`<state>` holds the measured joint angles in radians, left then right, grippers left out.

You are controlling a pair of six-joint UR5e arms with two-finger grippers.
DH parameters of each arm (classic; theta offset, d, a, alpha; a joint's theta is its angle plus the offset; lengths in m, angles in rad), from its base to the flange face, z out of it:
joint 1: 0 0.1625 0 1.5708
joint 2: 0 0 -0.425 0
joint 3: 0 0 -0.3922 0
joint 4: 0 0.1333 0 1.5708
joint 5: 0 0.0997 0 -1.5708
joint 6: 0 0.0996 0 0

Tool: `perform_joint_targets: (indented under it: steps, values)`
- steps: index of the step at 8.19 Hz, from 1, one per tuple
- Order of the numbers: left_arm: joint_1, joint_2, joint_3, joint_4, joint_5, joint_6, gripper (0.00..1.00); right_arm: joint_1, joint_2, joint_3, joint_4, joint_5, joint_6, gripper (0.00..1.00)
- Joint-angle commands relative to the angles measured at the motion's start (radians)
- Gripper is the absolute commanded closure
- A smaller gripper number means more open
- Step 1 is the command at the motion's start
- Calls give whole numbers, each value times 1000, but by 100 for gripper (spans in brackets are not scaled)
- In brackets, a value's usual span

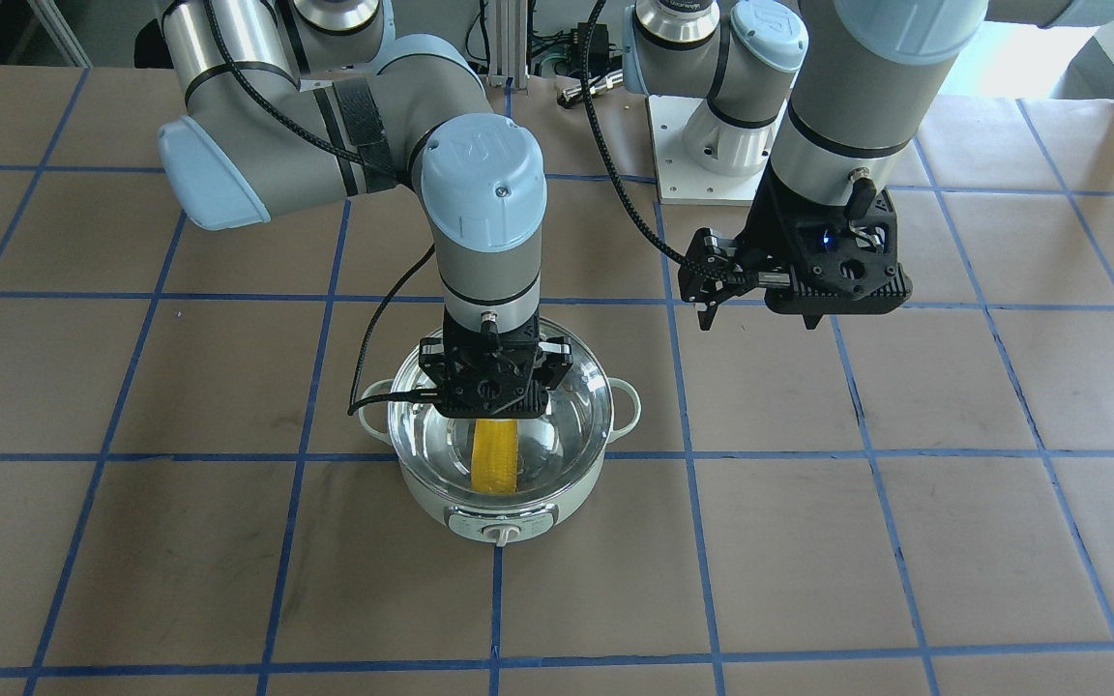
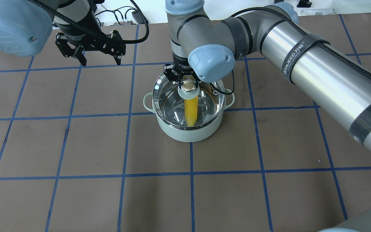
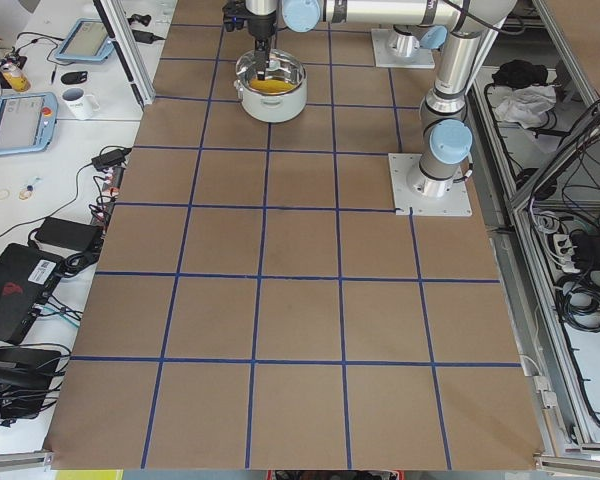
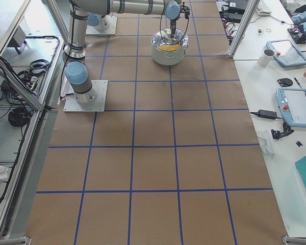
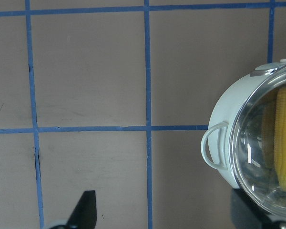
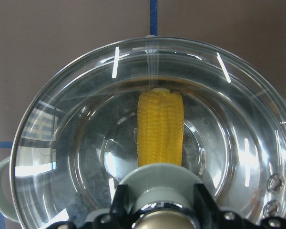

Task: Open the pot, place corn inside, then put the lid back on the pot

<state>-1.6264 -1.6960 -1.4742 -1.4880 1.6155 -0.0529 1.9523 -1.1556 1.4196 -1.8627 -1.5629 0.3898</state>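
Observation:
The pale green pot (image 2: 188, 133) stands mid-table, its knob panel (image 1: 499, 530) on the side away from me. The yellow corn (image 2: 191, 111) lies inside it and shows through the glass in the right wrist view (image 6: 159, 129). My right gripper (image 2: 188, 83) is shut on the beige knob (image 2: 188, 85) of the clear lid (image 2: 169, 100), which covers the pot's mouth. I cannot tell whether the lid rests fully on the rim. My left gripper (image 2: 101, 61) hangs open and empty above the table, apart from the pot. In its wrist view the pot (image 5: 226, 109) is at the right edge.
The table is covered in brown paper with a blue tape grid. The left arm's white base plate (image 1: 702, 184) lies behind the pot. Side benches hold tablets and a mug (image 3: 80, 102). Aluminium frame posts (image 4: 239, 30) stand at the table edge.

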Motion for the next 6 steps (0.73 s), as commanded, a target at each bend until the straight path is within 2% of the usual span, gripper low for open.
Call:
perform_joint_targets:
  steps: [1,6]
  values:
    - [0,1,-3,0,0,16,0,-1,-1,-2,14,7,1,56]
    - [0,-2,-15,8,0,15,0,-1,5,-10,34,7,1,55]
